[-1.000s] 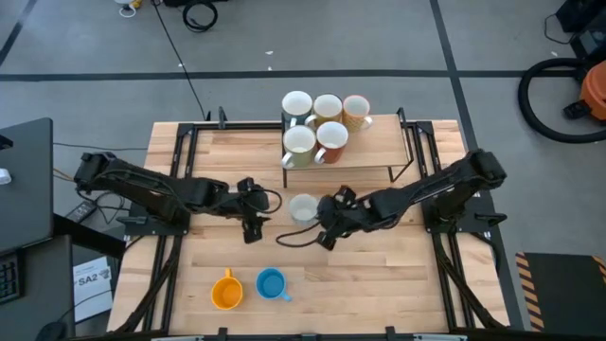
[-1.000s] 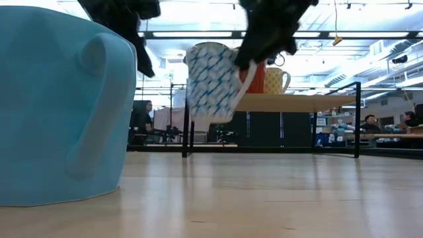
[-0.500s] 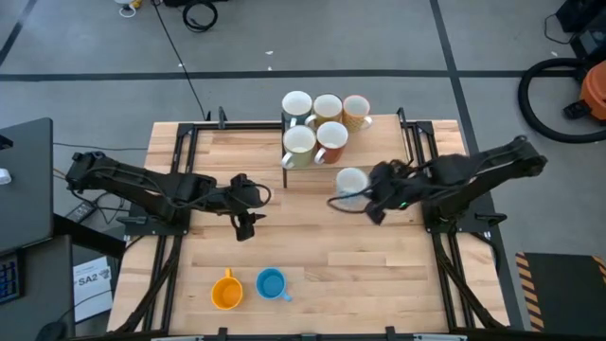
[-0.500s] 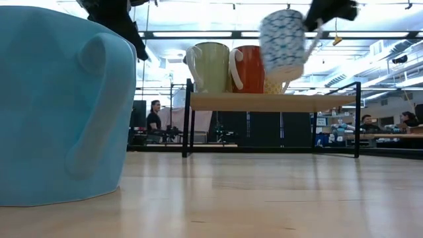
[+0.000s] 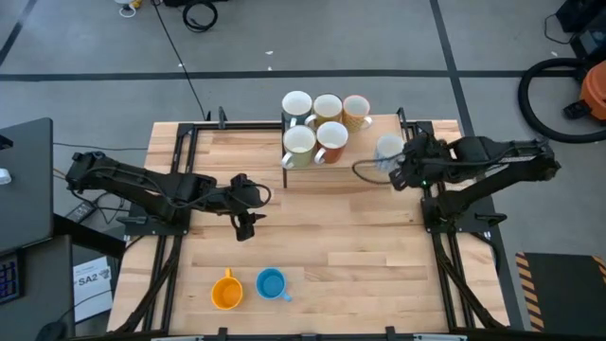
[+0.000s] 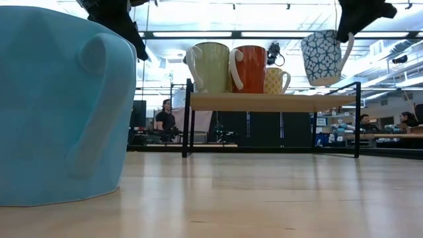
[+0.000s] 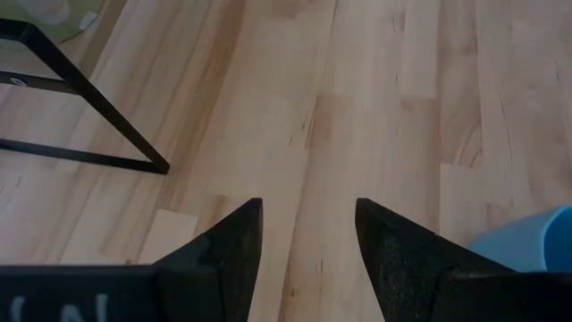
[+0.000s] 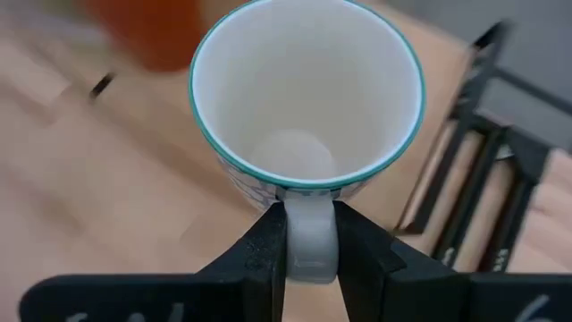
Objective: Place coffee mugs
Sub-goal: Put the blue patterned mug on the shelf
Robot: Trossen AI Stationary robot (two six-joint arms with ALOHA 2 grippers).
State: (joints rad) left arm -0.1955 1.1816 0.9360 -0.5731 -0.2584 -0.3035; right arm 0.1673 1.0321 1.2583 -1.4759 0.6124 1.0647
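Patterned mug point(image 6: 322, 57) clamped in right tool point(image 8: 308, 246) above shelf point(image 6: 271, 101); left tool point(image 7: 306, 234) part open

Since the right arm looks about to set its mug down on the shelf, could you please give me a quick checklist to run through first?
1. Right gripper shut on the patterned mug's handle: ok.
2. Mug upright, hanging above shelf height: ok.
3. Bare shelf surface directly below the mug: ok.
4. Clearance from the yellow mug: ok, a gap shows.
5. Left gripper open, over the table away from the shelf: ok.
6. Exact depth of the mug over the shelf: cannot tell.
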